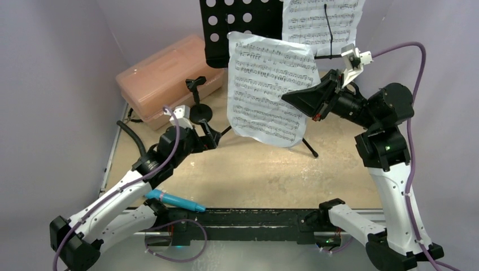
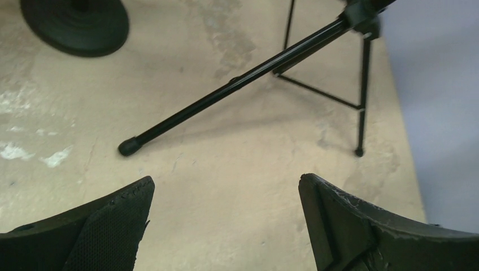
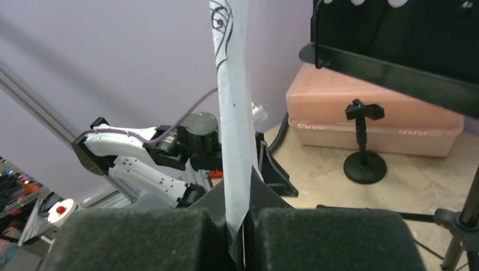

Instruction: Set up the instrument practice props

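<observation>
Two sheet-music pages, one music stand (image 1: 237, 28), one mic stand (image 1: 199, 107) and one microphone (image 1: 175, 200) are in view, along with one pink box (image 1: 164, 76) at the far left. The cyan-blue microphone lies on its side at the table's near edge, behind the left gripper (image 2: 226, 186) and beside that arm. This gripper's jaws are spread wide with nothing between them; just ahead of them a tripod leg (image 2: 226, 87) of the music stand slants down to its rubber foot, and the small black mic stand's round base sits ahead and to their left, in front of the box. The stand's black desk, punched with round holes, rises beyond both grippers. The right gripper (image 3: 243, 226) is closed tight on the edge of the held page (image 1: 271, 90), which stands up from the pads edge-on in the wrist view and hangs tilted in front of the stand. The second page (image 1: 322, 22) rests on the desk's right half, beyond and above these jaws, with a thin black strip crossing it. Both pages are white with printed staves. The table (image 1: 254, 169) is a worn tan board with pale scuffs; the walls (image 1: 56, 56) are plain lilac.
</observation>
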Tool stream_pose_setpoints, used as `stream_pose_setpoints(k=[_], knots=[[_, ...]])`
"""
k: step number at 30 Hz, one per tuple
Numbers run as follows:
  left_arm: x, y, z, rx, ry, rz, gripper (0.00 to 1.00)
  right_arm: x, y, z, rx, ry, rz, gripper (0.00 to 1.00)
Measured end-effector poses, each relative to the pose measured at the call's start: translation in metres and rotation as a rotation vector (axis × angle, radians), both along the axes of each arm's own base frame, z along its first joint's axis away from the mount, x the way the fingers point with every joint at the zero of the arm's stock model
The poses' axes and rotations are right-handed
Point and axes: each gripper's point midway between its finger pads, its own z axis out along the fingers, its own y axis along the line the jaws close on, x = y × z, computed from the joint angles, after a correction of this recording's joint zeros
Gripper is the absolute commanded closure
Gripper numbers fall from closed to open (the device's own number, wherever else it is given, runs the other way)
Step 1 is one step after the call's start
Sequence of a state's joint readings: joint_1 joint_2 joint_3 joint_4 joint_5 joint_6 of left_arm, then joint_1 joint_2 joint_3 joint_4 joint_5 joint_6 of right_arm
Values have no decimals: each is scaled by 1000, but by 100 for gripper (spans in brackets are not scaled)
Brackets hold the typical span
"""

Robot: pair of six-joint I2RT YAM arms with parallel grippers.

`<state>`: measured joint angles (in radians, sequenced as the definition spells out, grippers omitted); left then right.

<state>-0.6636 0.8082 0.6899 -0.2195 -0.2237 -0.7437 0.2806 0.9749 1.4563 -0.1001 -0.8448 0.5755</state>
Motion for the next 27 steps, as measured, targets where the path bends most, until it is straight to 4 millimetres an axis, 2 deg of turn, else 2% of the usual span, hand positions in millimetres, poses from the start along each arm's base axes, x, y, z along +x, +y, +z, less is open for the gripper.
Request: stream_pose_setpoints(k=[7, 13, 18, 22, 27], knots=[[0, 3, -53, 195, 219, 3, 1, 4, -6, 26, 29, -41, -64, 100], [-4, 3, -66, 230, 291, -2, 1, 15, -9, 44, 46, -46, -121, 100], [-4, -8, -59, 207, 300, -44, 1, 21, -11, 72, 63, -79, -143, 100], [-2, -13, -44, 183, 282, -59, 2, 25, -11, 92, 67, -102, -152, 100], [5, -16, -5, 165, 222, -63, 6, 31, -14, 113, 77, -127, -193, 100]])
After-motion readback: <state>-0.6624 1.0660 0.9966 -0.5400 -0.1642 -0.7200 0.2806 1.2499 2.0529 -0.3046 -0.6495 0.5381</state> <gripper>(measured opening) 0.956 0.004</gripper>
